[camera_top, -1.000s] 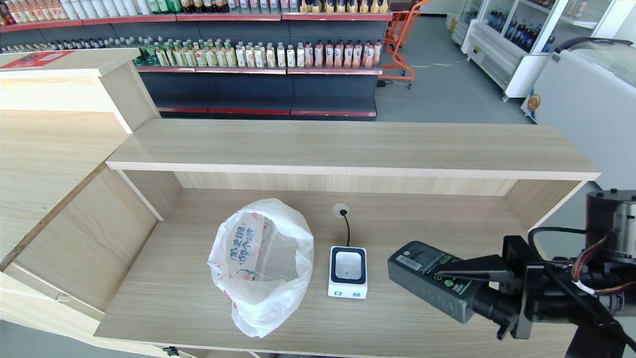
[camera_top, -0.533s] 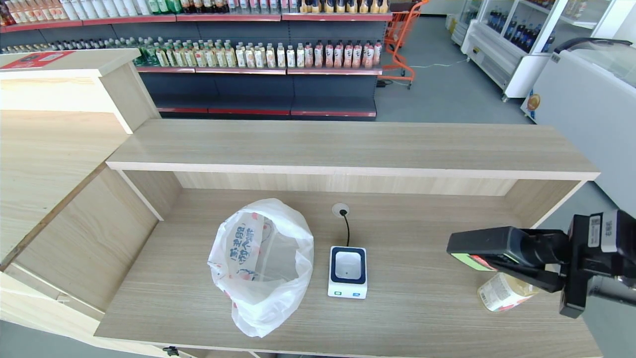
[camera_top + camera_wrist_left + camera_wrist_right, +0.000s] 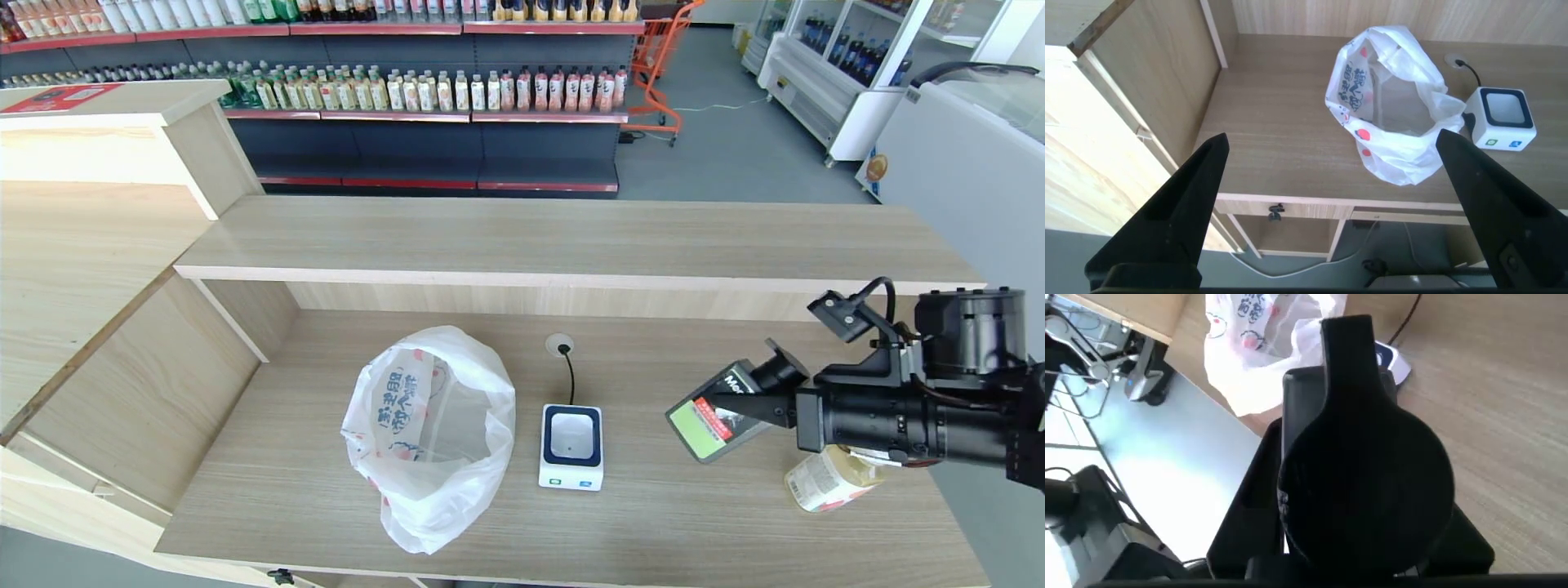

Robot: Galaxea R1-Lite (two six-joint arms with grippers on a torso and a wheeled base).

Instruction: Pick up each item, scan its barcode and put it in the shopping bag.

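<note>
My right gripper (image 3: 753, 398) is shut on a dark box (image 3: 712, 419) with a green and red label, held in the air to the right of the scanner. The labelled face tilts toward the white and blue scanner (image 3: 571, 446), which sits at the counter's middle. The white plastic shopping bag (image 3: 429, 433) stands open just left of it. In the right wrist view the box (image 3: 1298, 408) and one finger (image 3: 1347, 343) hide much of the bag (image 3: 1261, 335) and scanner (image 3: 1390, 359). My left gripper (image 3: 1333, 143) hangs open off the counter's front, with the bag (image 3: 1388, 98) ahead.
A jar with a pale label (image 3: 826, 480) lies on its side on the counter (image 3: 694, 523) under my right arm. A raised wooden ledge (image 3: 571, 245) runs along the back and side walls close both ends. The scanner's cable (image 3: 568, 371) runs to a hole behind it.
My right arm swung the box out to the right, then back toward the scanner, turning its green and red face leftward. The jar came into sight beneath it. Bag and scanner stayed put.
</note>
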